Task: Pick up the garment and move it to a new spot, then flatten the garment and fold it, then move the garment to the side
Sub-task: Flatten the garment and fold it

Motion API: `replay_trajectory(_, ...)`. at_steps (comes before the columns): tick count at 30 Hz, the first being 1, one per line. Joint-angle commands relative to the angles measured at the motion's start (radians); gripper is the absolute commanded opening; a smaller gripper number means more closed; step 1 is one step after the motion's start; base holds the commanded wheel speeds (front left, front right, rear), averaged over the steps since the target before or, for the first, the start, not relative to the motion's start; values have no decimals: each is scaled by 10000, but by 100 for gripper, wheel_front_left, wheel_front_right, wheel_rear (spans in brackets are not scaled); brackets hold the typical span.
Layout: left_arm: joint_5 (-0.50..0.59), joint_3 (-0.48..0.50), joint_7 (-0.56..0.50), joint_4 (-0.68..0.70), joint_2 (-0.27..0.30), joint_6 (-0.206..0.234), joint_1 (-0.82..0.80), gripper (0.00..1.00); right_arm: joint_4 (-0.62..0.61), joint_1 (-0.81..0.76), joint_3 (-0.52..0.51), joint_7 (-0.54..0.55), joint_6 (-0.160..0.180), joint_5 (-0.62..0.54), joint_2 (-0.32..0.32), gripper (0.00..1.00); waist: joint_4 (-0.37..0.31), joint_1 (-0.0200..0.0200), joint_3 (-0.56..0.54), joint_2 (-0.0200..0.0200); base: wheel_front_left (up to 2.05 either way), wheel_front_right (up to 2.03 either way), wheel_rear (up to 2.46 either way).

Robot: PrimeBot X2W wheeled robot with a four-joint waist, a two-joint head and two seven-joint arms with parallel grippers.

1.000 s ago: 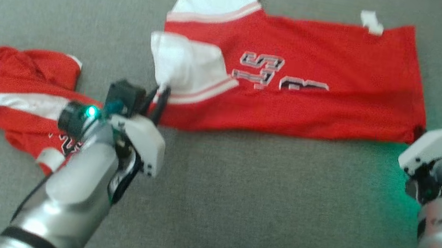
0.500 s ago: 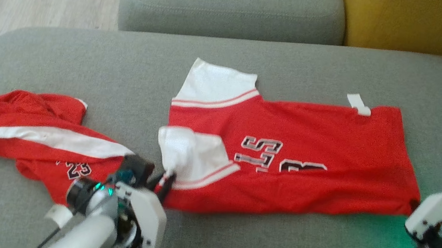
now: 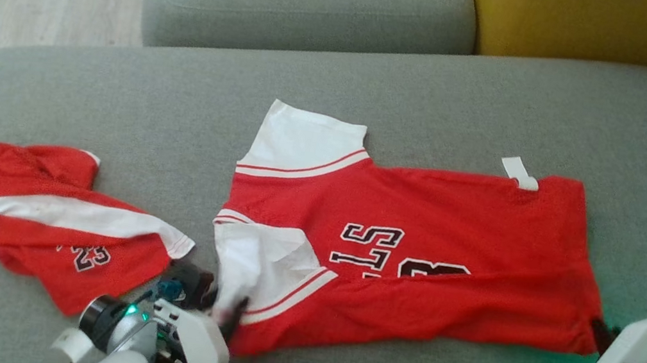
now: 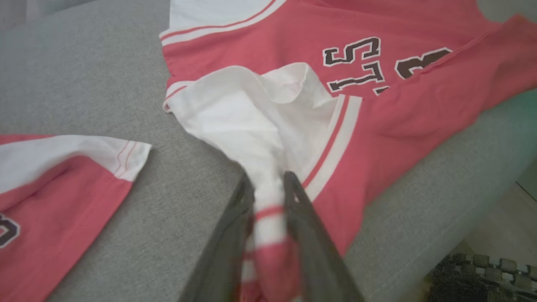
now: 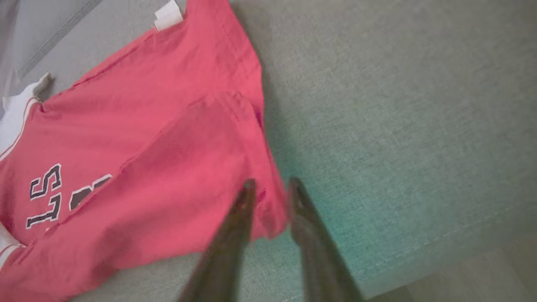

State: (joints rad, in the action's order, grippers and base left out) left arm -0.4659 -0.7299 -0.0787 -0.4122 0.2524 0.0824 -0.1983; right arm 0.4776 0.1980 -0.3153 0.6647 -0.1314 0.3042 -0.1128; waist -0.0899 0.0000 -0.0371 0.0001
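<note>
Garment (image 3: 414, 267), a red jersey with white sleeves and dark lettering, is laid out roughly flat across the middle of the grey couch seat (image 3: 375, 99), with the long lower edge folded up over the lettering. The near white sleeve (image 4: 260, 113) is bunched up and drawn toward the left gripper (image 4: 268, 184) at the seat's front edge. Left fingers are set narrow, with sleeve cloth filling the gap and touching both; whether it is clamped cannot be told. The right gripper (image 5: 270, 186) is placed at the hem corner on the jersey's right end. Its fingers are parted slightly, with the corner lying loose between them and couch seen through the gap. A second red garment (image 3: 33, 213) is crumpled just left of the jersey, apart from it. A white tag (image 3: 519, 172) sticks out at the far edge.
</note>
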Motion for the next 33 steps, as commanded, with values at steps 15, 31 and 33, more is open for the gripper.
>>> replay_trajectory(15, 278, 1562, 1570, 955, 654, 303, -2563, 100, -2328, 1677, 607, -3129, 7, -1175, 444, 100, -657, 0, 1503, -1, 0, 0, 0)
replay_trajectory(31, -317, 797, -1633, -2436, 1921, -2108, -8258, 100, -2040, 4756, 2741, -4625, 7, -694, 621, 100, -2310, 0, 4408, -1, 0, 0, 0)
replay_trajectory(33, -586, 364, -1953, -2703, 2066, -2121, -8675, 100, -1972, 4968, 2897, -4747, 7, -578, 622, 100, -2454, 0, 4611, -1, 0, 0, 0)
